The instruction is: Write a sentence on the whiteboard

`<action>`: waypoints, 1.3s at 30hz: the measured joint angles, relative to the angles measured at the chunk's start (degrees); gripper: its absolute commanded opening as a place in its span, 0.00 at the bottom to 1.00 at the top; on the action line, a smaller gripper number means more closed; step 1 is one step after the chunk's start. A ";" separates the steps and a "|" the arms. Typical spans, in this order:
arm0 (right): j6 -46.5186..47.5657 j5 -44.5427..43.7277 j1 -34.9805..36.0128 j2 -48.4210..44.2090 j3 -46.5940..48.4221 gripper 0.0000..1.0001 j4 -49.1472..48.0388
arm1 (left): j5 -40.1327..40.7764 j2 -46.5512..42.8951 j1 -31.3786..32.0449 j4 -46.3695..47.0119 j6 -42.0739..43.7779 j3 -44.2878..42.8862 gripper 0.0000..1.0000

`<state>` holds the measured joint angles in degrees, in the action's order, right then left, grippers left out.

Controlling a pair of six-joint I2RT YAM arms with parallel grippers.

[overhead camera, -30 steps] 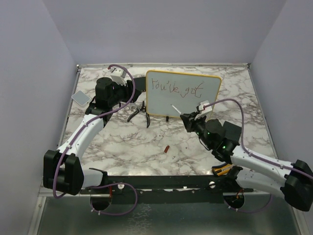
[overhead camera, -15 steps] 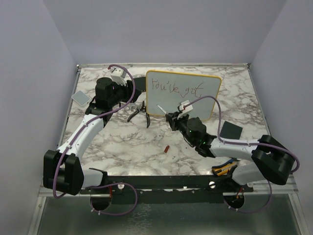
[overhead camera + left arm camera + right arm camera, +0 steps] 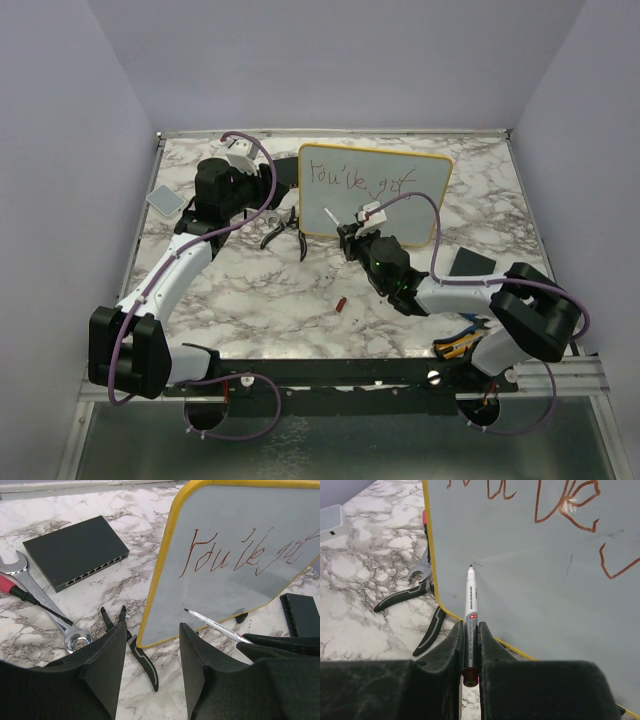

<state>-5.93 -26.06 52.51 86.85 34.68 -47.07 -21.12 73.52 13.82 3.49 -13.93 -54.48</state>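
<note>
On the marble bench [image 3: 250, 290] the whiteboard [image 3: 433, 170] stands near the back, propped up on its little black feet and leaning slightly. My left pincer [image 3: 150, 645] hangs open and empty just beside the board's lower left corner, gripping nothing, with a black box [image 3: 75, 550], a wrench [image 3: 45, 605] and pliers [image 3: 132, 640] lying around it. My right pincer [image 3: 469, 630] is clamped on a pen [image 3: 471, 600] that points at the lower left of the board, under the first line. Of the sentence [image 3: 240, 555] I can read only "You've got" along the top; the last word is not there yet, so I judge I am lining up to start the second line. My worry is the board: nothing braces it, so too firm a push with the tip could slide it back or tip it over, and the stroke would skip or smear. The pen sits far out of a narrow grip and could also twist under side load. I cannot tell whether the tip actually touches the surface or hovers just off it; the right wrist view cuts off the board's right side, and from above my cable crosses part of "got"
</note>
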 measured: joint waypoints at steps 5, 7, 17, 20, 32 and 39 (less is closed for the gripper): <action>0.02 -2.69 0.00 0.07 0.00 0.01 -0.02 | 0.00 0.00 0.00 0.02 0.00 0.00 0.48; 0.04 -3.78 0.02 0.07 -0.02 0.01 0.00 | 0.00 0.00 0.00 0.02 0.00 0.00 0.48; 0.15 -7.23 0.37 -2.03 -1.20 0.01 0.44 | 0.00 0.00 0.00 0.02 0.00 0.00 0.48; 0.09 -7.98 0.37 -2.75 -1.64 0.01 0.50 | 0.00 0.00 0.00 0.02 -0.02 0.02 0.48; 1.77 -5.70 0.37 -6.45 -2.05 0.01 1.33 | 0.00 0.00 0.00 0.02 -0.02 0.02 0.48; 3.96 -4.37 0.37 -6.91 -1.79 0.00 1.25 | 0.00 0.00 0.00 0.00 -0.02 0.02 0.48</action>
<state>-1.98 -30.44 52.88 79.94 32.88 -45.82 -21.12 73.52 13.82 3.49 -13.96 -54.46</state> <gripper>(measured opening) 0.117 0.482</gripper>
